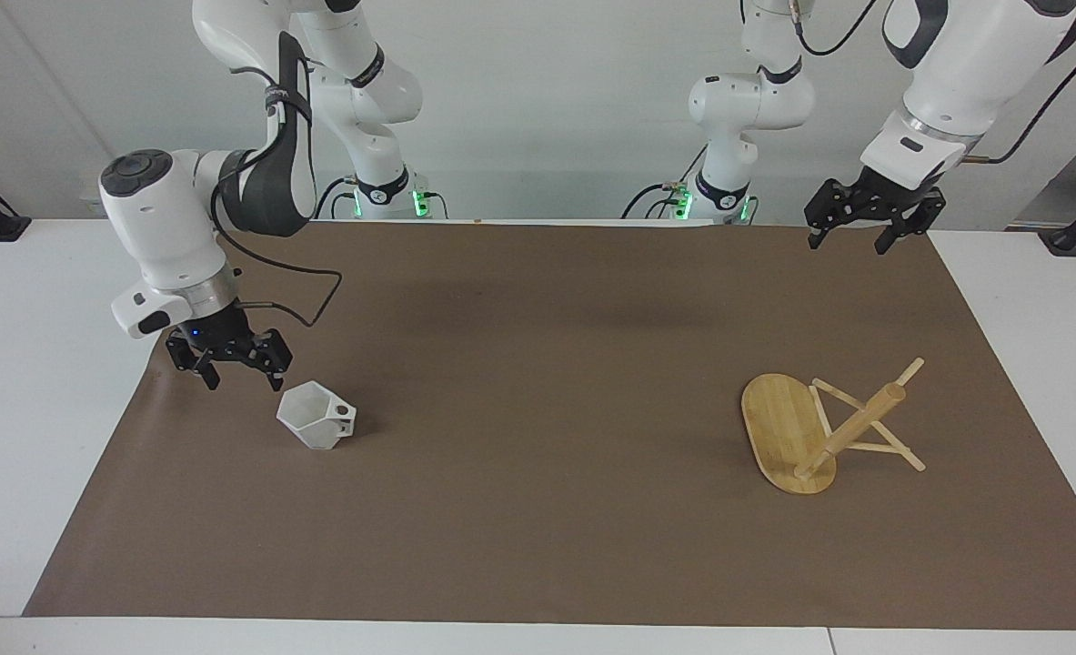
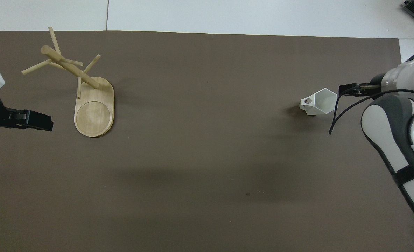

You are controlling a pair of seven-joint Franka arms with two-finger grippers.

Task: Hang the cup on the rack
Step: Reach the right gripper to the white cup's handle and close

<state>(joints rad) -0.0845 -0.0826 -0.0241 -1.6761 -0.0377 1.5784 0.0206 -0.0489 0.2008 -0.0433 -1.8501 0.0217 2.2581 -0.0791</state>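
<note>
The white faceted cup stands upright on the brown mat, its handle toward the left arm's end. My right gripper hangs open well above the mat beside the cup, at the cup's side toward the right arm's end, with a clear gap between its nearest finger and the rim. The bamboo rack stands on its oval base toward the left arm's end, pegs bare. My left gripper waits open, high over the mat's edge at the left arm's end.
The brown mat covers most of the white table. A wide stretch of mat lies between cup and rack. The right arm's cable loops above the mat next to the cup.
</note>
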